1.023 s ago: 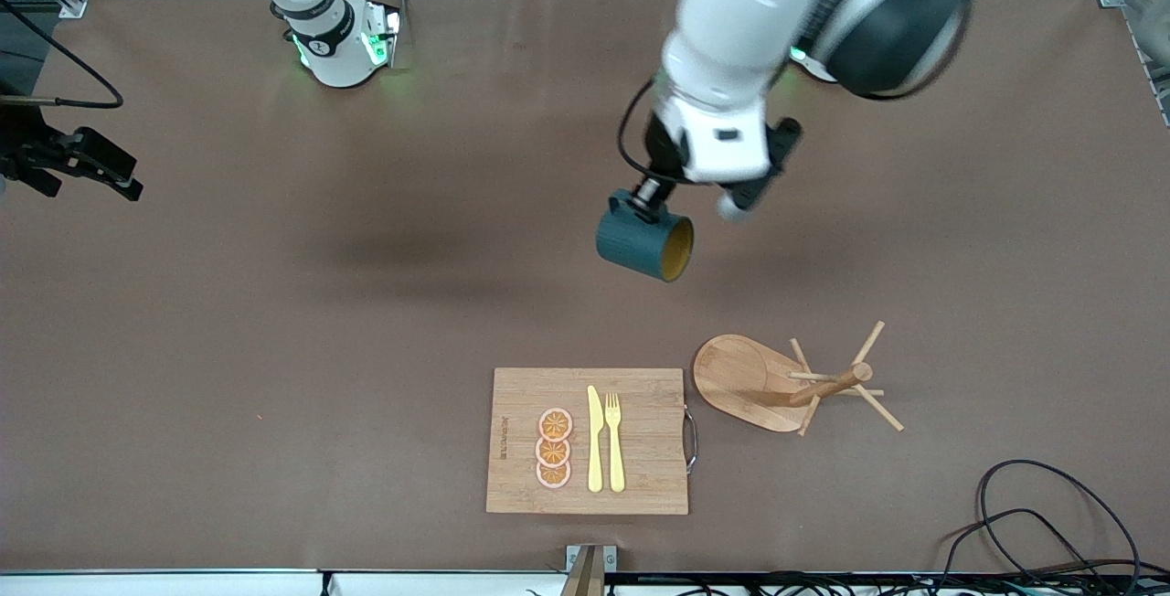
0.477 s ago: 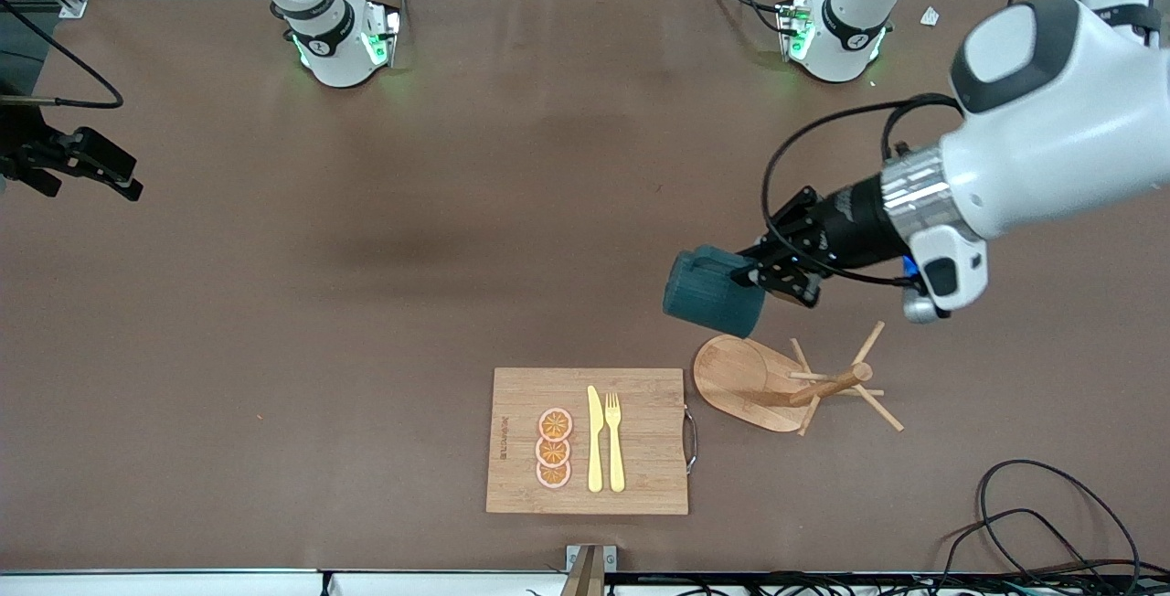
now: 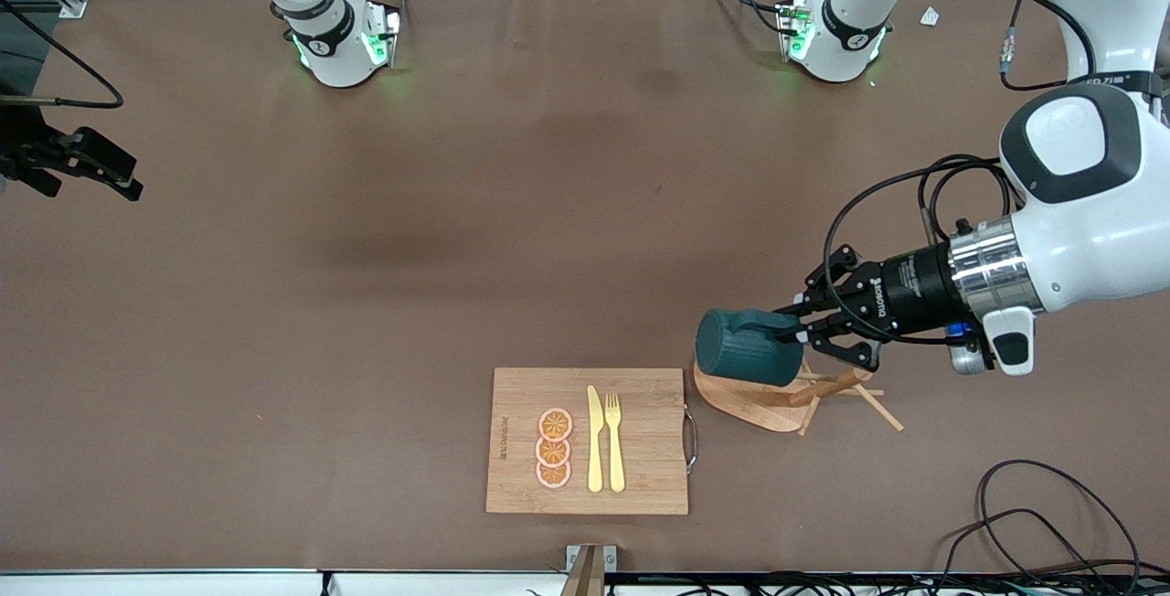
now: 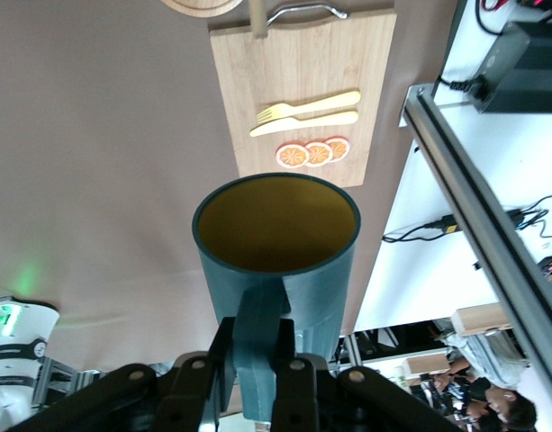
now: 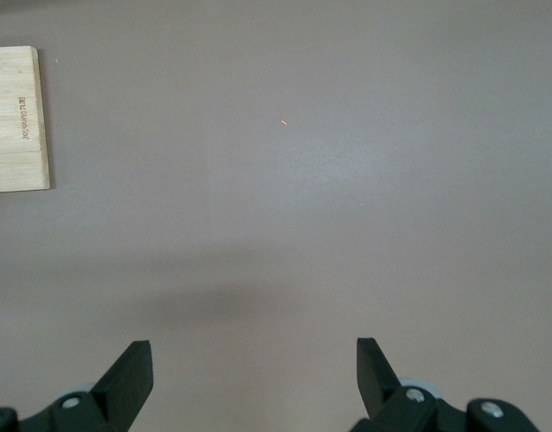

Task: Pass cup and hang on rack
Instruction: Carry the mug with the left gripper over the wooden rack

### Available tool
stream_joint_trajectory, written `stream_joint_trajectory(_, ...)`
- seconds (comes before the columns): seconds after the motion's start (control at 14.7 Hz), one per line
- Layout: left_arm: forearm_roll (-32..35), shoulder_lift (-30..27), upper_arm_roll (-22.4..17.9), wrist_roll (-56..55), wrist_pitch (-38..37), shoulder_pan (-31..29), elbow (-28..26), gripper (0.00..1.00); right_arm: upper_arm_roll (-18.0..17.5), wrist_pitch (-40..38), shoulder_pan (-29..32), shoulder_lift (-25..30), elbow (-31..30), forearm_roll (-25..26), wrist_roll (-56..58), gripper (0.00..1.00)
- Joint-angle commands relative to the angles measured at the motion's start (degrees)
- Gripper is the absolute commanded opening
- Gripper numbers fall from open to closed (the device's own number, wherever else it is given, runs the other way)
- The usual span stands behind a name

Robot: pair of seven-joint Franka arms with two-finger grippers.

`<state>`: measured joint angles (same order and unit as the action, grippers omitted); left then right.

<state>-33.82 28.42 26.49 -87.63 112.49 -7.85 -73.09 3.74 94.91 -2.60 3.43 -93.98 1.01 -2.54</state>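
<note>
Brown table covering (image 3: 366, 303) is bearing a wooden cutting board (image 3: 640, 441) and, beside it, the rack (image 3: 740, 399). Over the rack's base the left gripper (image 3: 793, 331) is holding the cup (image 3: 745, 358) on its side, fingers clamped on the handle. At the right arm's end of the table, the right gripper (image 5: 253, 369) is waiting, fingers spread apart.

Wooden cutting board (image 3: 640, 486) with yellow knife (image 3: 594, 439), fork (image 3: 614, 441), three orange slices (image 3: 554, 448).
</note>
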Motion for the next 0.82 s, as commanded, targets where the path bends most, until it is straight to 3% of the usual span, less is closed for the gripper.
stream_joint_trajectory(0.0, -1.2, 0.3, 0.1, -0.5, 1.4, -0.1, -0.6, 0.00, -0.1, -0.2, 0.2, 0.3, 0.0, -0.6, 0.4, 1.00)
stream_joint_trajectory(0.75, 0.5, 4.3, -1.5, -0.5, 2.8, -0.6, -1.0, 0.00, -0.1, -0.2, 0.2, 0.3, 0.1, -0.6, 0.3, 1.00)
